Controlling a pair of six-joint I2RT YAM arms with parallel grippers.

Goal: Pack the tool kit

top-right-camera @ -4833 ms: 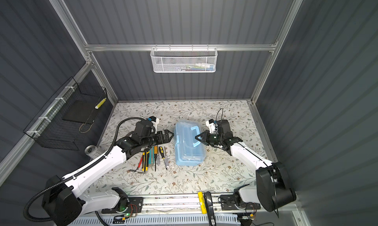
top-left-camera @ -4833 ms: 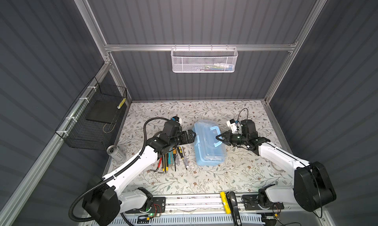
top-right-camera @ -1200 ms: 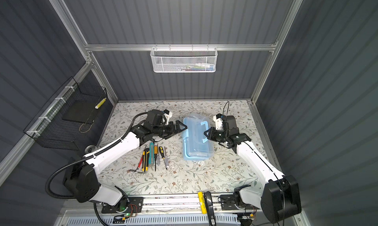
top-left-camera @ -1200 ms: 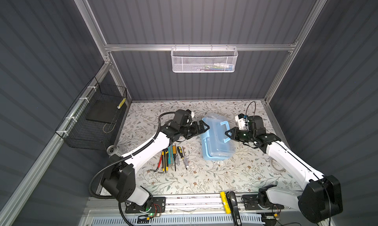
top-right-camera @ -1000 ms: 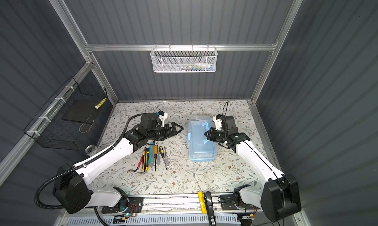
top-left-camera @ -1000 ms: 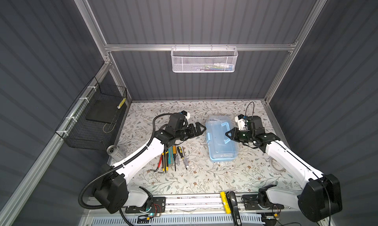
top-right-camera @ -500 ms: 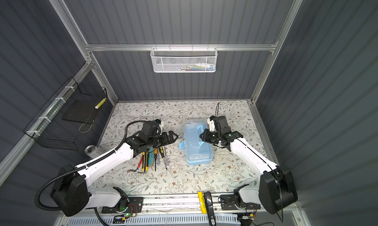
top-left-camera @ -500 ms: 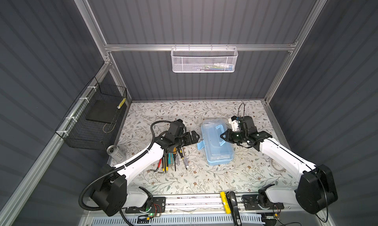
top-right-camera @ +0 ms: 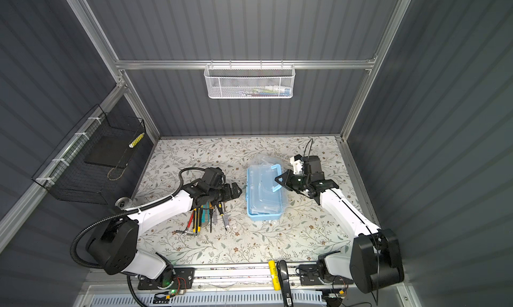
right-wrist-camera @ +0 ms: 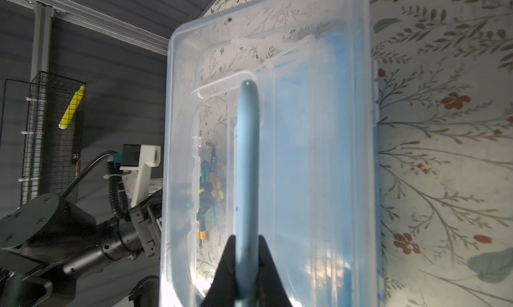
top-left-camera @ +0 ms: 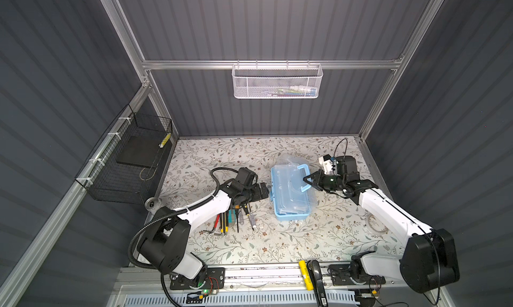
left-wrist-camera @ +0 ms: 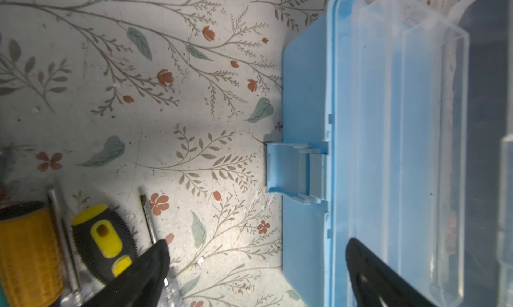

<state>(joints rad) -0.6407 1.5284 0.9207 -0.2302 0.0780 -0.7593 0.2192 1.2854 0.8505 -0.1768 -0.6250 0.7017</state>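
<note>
The tool kit [top-left-camera: 290,193] [top-right-camera: 263,193], a light-blue box under a clear lid, lies mid-table in both top views. My right gripper [top-left-camera: 305,179] [top-right-camera: 277,180] [right-wrist-camera: 246,239] is shut on its blue handle [right-wrist-camera: 247,158], reaching in from the right. My left gripper [top-left-camera: 266,191] [top-right-camera: 238,191] [left-wrist-camera: 255,244] is open beside the box's left wall, holding nothing. The blue latch [left-wrist-camera: 288,169] sticks out from that wall, just beyond my fingertips. Screwdrivers and other hand tools [top-left-camera: 233,216] [top-right-camera: 208,215] lie in a row under my left wrist, and a yellow-and-black handle [left-wrist-camera: 105,241] is close to one finger.
A black wire basket [top-left-camera: 125,164] hangs on the left wall. A white mesh basket [top-left-camera: 277,82] hangs on the back wall. Clear plastic [top-left-camera: 287,160] shows just behind the box. A loop of wire [top-left-camera: 376,226] lies on the near side of my right arm.
My left gripper has come down beside the box's left side, still open. The box has shifted slightly left, with the right gripper still shut on the handle.
</note>
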